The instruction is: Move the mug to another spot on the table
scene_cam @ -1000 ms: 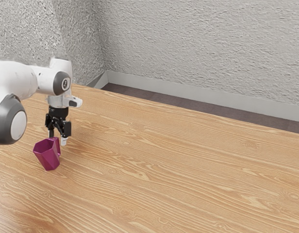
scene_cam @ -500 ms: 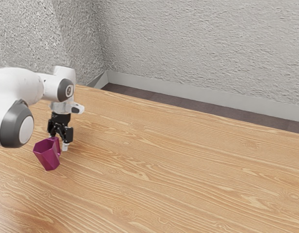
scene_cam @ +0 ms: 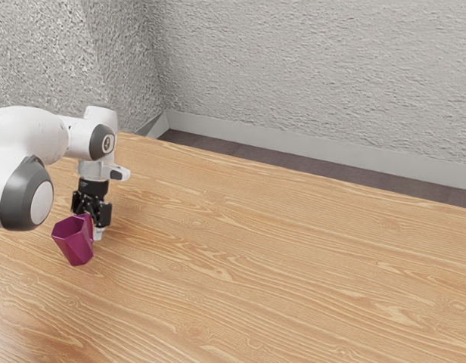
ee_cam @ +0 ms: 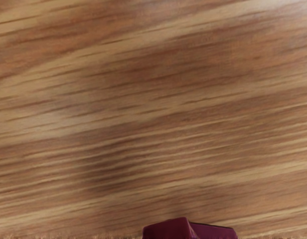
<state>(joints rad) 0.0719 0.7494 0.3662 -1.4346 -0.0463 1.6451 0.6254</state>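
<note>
A: Lower than a second ago, the white arm (scene_cam: 36,140) has brought its black jaws down to the handle of the purple mug (scene_cam: 73,242); the mug has not shifted.
B: Where does the mug stand?
A: On the wooden desk (scene_cam: 293,249), by the exterior view's left edge, mouth up. In the wrist view its handle shows against the wood grain.
B: And the jaws?
A: Spread, straddling the handle.

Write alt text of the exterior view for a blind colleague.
The black end effector of a white arm sits at the handle of a magenta mug on a wooden table, near the exterior view's left edge. Grey textured walls stand behind.
</note>
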